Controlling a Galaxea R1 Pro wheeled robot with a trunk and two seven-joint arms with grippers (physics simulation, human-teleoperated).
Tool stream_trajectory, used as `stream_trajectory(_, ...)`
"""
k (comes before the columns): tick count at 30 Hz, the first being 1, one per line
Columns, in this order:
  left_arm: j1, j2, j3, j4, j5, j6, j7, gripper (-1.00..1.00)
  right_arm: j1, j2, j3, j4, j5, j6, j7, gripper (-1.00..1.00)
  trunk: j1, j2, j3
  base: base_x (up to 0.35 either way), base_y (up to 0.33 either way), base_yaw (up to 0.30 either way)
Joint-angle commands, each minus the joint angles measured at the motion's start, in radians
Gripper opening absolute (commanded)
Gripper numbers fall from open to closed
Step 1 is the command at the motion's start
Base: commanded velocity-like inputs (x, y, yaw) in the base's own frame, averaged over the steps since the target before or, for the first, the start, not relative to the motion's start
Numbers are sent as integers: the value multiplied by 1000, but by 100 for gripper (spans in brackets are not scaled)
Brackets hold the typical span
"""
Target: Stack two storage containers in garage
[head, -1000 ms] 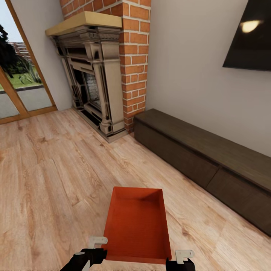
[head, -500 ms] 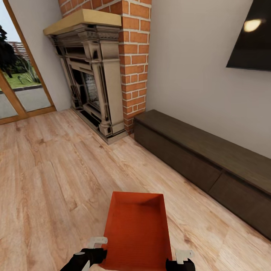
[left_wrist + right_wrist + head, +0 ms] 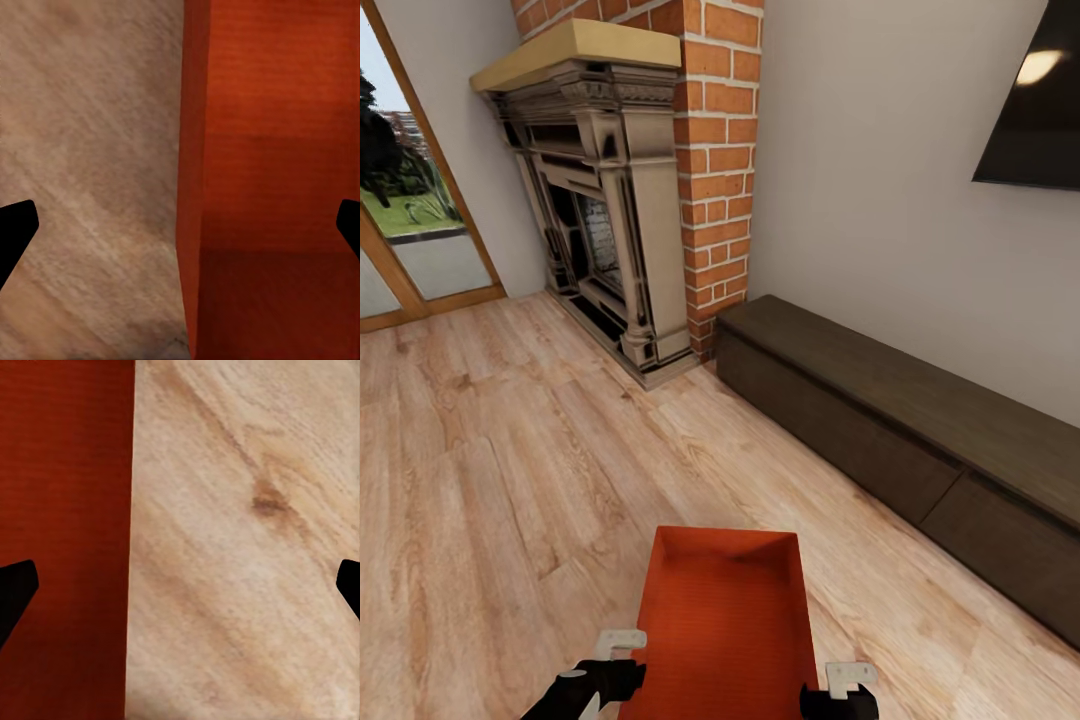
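One orange-red storage container (image 3: 725,620) sits on the light wood plank floor (image 3: 510,480) of the living room, low in the head view, its open top facing up. My left gripper (image 3: 610,665) is at its near left corner. In the left wrist view it (image 3: 180,225) is open, astride the container's (image 3: 277,150) side wall. My right gripper (image 3: 840,690) is at the near right corner. In the right wrist view it (image 3: 180,585) is open too, with the container's (image 3: 64,510) wall edge between its fingers. The second container is out of view.
A red brick chimney (image 3: 715,150) with a fireplace (image 3: 610,220) stands ahead. A long low dark cabinet (image 3: 880,410) runs along the right wall under a black TV (image 3: 1040,100). Wood-framed glass doors (image 3: 410,230) are at far left.
The whole view has crept forward and slightly right. The container now sits lower in the picture, its near edge dropping past the bottom border between my grippers.
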Motion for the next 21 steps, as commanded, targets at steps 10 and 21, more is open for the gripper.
stream_trajectory(10, -4, -14, -7, 3, -14, 4, 10, 100, -48, -1, 8, 17, -22, 7, 9, 100, 0, 0, -1, 1, 0, 0)
stream_trajectory(21, -102, -44, -7, 141, -19, 0, 66, 100, -98, 0, 8, 61, -26, 8, 16, 100, 0, 0, -1, 0, 0, 0)
